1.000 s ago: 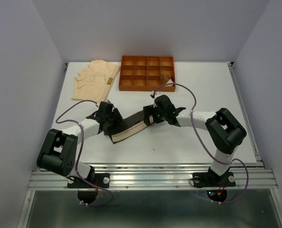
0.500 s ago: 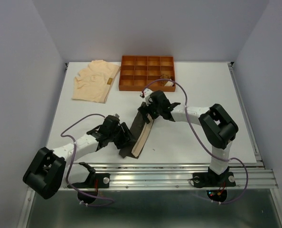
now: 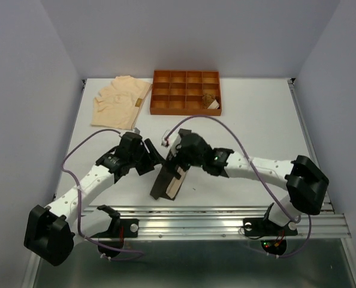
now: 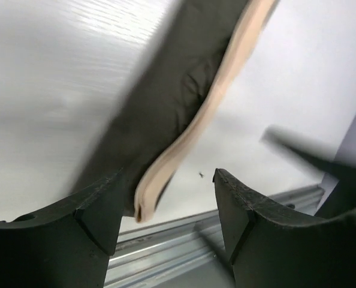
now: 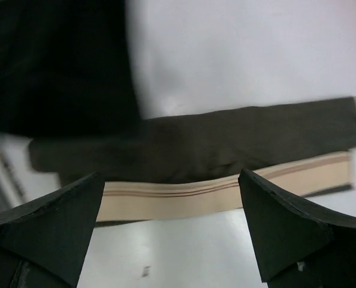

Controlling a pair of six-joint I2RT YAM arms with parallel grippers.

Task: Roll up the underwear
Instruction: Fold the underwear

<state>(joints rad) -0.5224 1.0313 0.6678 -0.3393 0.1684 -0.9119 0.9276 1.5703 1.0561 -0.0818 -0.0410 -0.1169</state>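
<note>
Underwear [image 3: 165, 187] between left end effector [image 4: 166, 186] and right end effector [image 5: 171, 175], both spread.
Dark folded strip, cream waistband [image 5: 226, 187] edge.

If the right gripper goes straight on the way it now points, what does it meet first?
Most likely the dark briefs: their cream waistband lies right between the open fingers of the right gripper. How far off it is, the view does not tell.
</note>
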